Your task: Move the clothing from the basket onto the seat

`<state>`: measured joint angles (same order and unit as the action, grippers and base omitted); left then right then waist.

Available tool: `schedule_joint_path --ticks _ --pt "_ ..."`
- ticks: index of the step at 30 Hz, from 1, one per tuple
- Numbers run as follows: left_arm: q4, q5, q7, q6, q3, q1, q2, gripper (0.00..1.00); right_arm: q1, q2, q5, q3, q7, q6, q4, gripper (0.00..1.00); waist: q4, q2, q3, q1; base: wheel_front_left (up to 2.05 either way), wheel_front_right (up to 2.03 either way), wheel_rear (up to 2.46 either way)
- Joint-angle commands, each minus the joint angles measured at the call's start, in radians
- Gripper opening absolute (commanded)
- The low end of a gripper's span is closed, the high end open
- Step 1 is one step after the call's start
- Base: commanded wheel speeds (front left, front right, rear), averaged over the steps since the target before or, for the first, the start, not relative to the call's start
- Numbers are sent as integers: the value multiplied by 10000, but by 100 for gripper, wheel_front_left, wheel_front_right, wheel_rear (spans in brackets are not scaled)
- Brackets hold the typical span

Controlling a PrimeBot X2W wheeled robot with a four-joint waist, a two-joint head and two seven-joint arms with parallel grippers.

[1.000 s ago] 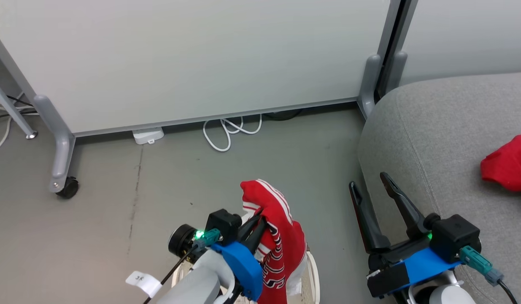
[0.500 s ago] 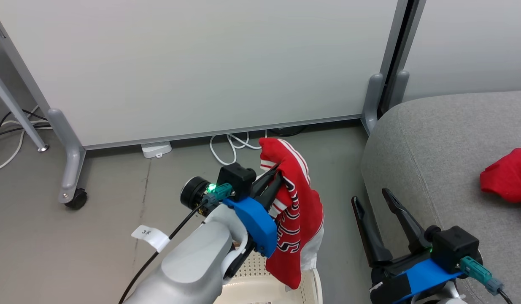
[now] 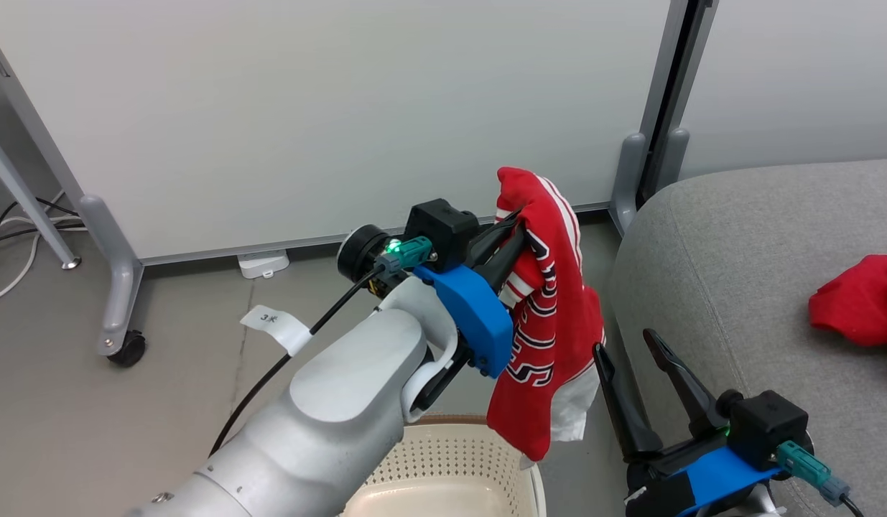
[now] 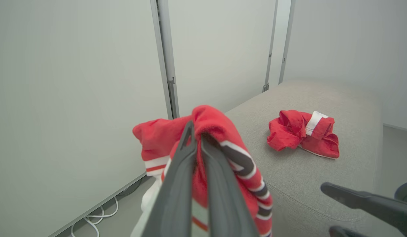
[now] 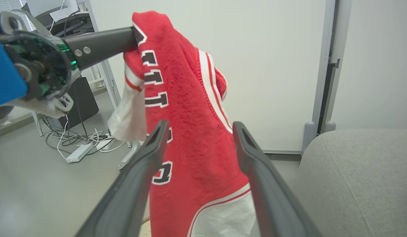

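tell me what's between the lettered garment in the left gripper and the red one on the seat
Bare grey seat fabric, nothing else, as the left wrist view shows between the lettered garment and the crumpled red garment.

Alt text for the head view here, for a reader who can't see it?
The left gripper holds a red lettered garment in the air, hanging above the cream basket and beside the grey seat. A second red garment lies on the seat, and the right gripper is open at lower right.
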<state>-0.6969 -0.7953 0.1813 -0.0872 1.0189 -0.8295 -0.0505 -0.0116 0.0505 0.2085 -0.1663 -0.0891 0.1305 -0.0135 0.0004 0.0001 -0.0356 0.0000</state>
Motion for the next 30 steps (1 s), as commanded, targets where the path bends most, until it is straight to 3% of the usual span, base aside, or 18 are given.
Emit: schedule_joint_path --ticks 1,22,30 --pt "108 -152 -40 110 101 -257 -2 0 125 -2 44 -28 1 5 -27 100 -17 -1 -30 0 0 0 0" --pt "203 -1349 98 520 1248 -806 0 0 31 -2 127 -249 -10 5 -172 100 -63 -1 -14 0 0 0 0" --pt "135 -1642 231 602 1641 -867 0 0 -333 -2 191 -685 -78 5 -783 100 -37 -1 41 0 0 0 0"
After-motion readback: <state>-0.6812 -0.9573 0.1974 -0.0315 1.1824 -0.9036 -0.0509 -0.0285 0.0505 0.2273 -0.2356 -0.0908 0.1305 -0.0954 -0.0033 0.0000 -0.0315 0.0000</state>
